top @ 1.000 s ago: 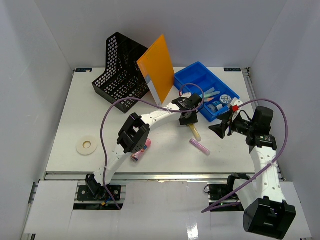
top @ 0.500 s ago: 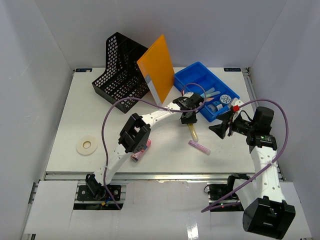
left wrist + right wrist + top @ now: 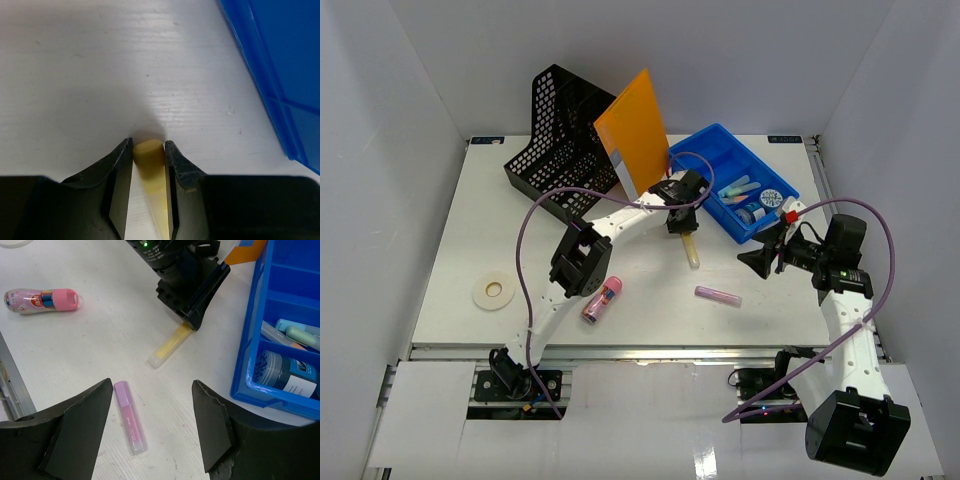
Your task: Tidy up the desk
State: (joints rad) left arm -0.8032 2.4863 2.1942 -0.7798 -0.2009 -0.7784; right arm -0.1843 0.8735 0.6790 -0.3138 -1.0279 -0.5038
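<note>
My left gripper (image 3: 680, 222) is shut on one end of a yellow highlighter (image 3: 690, 250), just left of the blue tray (image 3: 705, 150) on the white desk (image 3: 470, 220). The left wrist view shows the yellow highlighter (image 3: 149, 155) pinched between both fingers of the left gripper (image 3: 149, 142). In the right wrist view the highlighter (image 3: 170, 346) slants down from the left gripper (image 3: 187, 325) to the desk. My right gripper (image 3: 758, 262) hangs open above the desk, empty (image 3: 152, 405), with a purple highlighter (image 3: 130, 417) lying by its left finger.
A pink-capped bottle (image 3: 602, 299) lies beside the left arm. The blue tray (image 3: 250, 365) holds several small items. A black mesh file holder (image 3: 560, 140) and a leaning orange folder (image 3: 635, 135) stand at the back. A white tape roll (image 3: 493, 292) lies far left.
The left gripper closed on the yellow highlighter and moved back and left with it. The pink bottle, partly covered before, now shows whole. The right arm stayed put.
</note>
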